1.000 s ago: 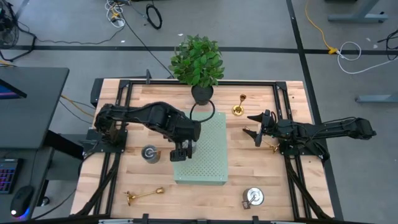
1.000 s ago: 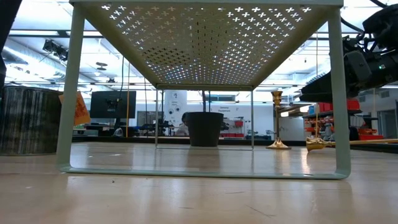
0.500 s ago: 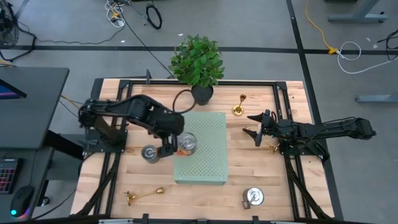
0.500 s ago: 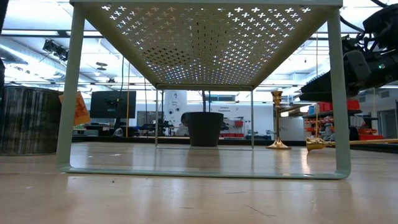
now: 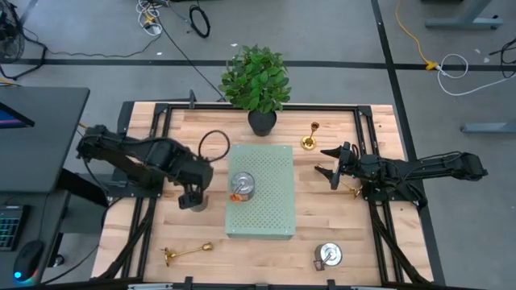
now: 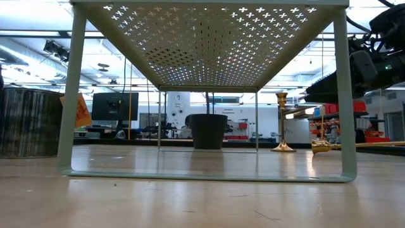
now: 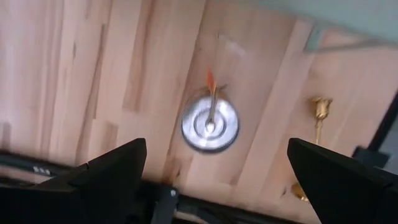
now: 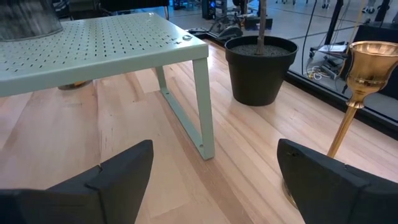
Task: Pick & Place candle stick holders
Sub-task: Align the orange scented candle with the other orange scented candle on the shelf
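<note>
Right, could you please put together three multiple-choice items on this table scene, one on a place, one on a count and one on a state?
1. The left gripper hangs over:
A) a silver holder on the table beside the green board
B) the board's middle
C) the floor

2. Holders standing on the green board:
A) none
B) one
C) three

3. The gold holder near the plant pot is:
A) lying flat
B) upright
C) upside down

Answers:
1 A: the left wrist view looks straight down on that silver holder between its open fingers.
2 B: the high view shows only a lone silver piece on the board.
3 B: the low view shows it standing on its base.
</note>
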